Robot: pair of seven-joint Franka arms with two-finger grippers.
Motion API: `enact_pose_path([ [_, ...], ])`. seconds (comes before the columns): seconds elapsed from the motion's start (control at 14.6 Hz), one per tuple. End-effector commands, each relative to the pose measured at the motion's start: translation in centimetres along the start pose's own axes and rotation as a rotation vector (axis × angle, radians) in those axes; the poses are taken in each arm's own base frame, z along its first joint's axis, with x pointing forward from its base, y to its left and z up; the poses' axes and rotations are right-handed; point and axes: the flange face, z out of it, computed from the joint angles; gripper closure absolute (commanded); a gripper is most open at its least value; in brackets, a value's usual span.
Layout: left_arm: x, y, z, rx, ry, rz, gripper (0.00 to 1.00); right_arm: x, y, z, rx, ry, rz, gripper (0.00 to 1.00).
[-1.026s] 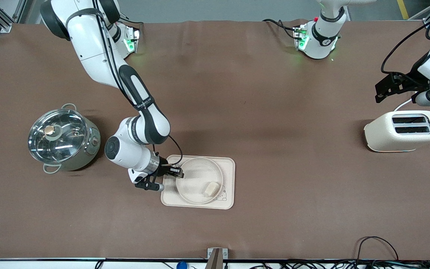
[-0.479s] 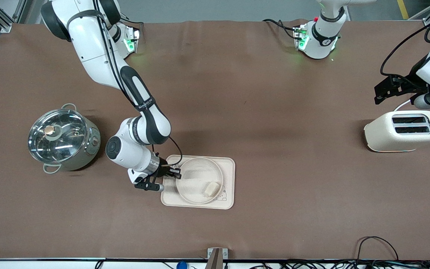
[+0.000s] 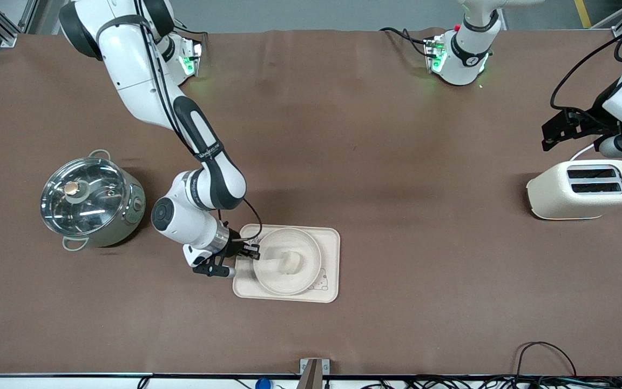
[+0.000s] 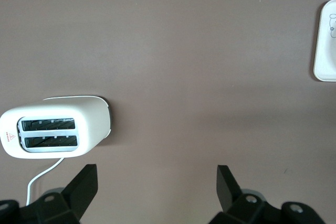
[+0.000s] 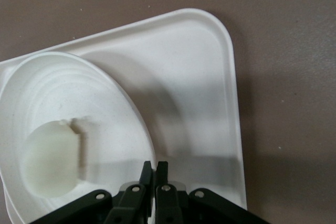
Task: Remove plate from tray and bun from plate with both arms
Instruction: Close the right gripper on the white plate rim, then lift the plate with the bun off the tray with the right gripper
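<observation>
The round cream-white plate [image 3: 276, 273] lies on the rectangular cream tray [image 3: 330, 254], and the small pale bun [image 3: 291, 262] sits near the plate's middle. My right gripper [image 3: 254, 250] is shut on the plate's rim at the edge toward the right arm's end of the table. In the right wrist view the fingers [image 5: 156, 174] pinch the rim of the plate [image 5: 100, 103], with the bun [image 5: 50, 158] inside it and the tray [image 5: 205, 77] beneath. My left gripper [image 3: 559, 128] is open and empty over the table beside the toaster; its wrist view [image 4: 156, 182] shows bare table between the fingers.
A lidded steel pot [image 3: 90, 199] stands toward the right arm's end of the table, close to the right arm's wrist. A cream toaster [image 3: 583, 189] stands toward the left arm's end and also shows in the left wrist view [image 4: 55, 127]. A tray corner [image 4: 326, 40] shows there too.
The bun has shifted from the plate's edge by the rabbit drawing to the plate's middle. The right gripper and the rim moved slightly. The left arm has barely moved.
</observation>
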Motion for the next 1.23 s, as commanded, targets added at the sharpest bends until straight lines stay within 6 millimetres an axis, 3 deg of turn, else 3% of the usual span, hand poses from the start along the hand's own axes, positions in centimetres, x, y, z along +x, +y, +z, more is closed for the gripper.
enact_pose_path([
  [0.0,0.4,-0.7,-0.4,0.014,0.028,0.009,0.0,0.0,-1.0,-1.6,0.018,-0.002,-0.002,1.0],
  [0.34,0.0,-0.7,-0.8,0.014,0.026,0.009,0.0,-2.0,-1.5,-6.7,0.033,-0.095,-0.012,1.0],
  [0.68,-0.3,-0.1,-1.4,0.001,0.035,0.007,0.0,-8.5,-2.1,-9.4,0.009,-0.152,-0.039,1.0],
  [1.03,-0.2,0.6,-2.2,-0.001,0.054,0.019,0.0,-17.8,-0.2,-5.5,-0.084,-0.152,-0.081,1.0],
  [1.16,0.0,1.0,-1.8,-0.006,0.046,0.03,0.0,-20.4,-0.2,-3.9,-0.109,-0.104,-0.105,1.0],
])
